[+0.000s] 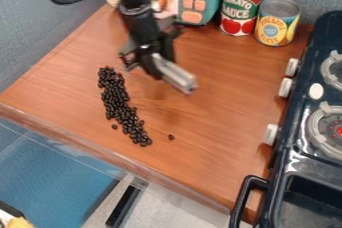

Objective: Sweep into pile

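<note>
Dark beans point(117, 98): slanting strip, left of centre, strays by its lower end. Black gripper point(155, 64): upper centre, fingers clamped on silvery bar point(176, 76). Advised use: bar broadside, skimming the wooden counter point(224, 102), slow strokes inward.

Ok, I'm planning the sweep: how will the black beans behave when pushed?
The black beans look small, rounded and glossy, so they'd likely roll or slide easily on the smooth-looking counter. Being loose, they'd probably spread; the lone bean suggests some stray.
</note>
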Motion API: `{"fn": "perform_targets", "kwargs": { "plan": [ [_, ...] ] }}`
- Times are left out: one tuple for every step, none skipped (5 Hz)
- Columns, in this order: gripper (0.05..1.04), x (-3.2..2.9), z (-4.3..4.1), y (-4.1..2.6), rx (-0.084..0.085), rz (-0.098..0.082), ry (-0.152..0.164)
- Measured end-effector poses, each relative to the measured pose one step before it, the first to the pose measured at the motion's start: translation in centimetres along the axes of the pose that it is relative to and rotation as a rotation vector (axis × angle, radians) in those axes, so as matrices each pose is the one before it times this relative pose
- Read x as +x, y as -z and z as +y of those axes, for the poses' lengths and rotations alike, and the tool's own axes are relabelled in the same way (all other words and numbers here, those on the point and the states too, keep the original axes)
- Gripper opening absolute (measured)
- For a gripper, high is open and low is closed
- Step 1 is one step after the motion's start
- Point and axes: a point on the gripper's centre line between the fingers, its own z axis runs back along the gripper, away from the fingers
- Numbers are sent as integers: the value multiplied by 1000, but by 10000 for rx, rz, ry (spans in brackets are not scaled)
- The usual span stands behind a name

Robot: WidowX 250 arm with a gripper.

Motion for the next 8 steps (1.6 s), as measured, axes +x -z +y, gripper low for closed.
{"fn": "perform_targets", "kwargs": {
  "plan": [
    [386,-3421,-999,1151,227,166,1213],
    [386,-2273,123,1236,543,-23,1123],
    [386,-1361,525,1289,849,-173,1743],
    [386,256,965,598,539,-501,923],
    [386,489,688,496,322,-107,290],
    [386,1586,1928,-137,403,-116,-448],
    [386,2502,2457,-767,376,-134,-968],
    [386,991,890,-546,306,-60,-302]
  ]
}}
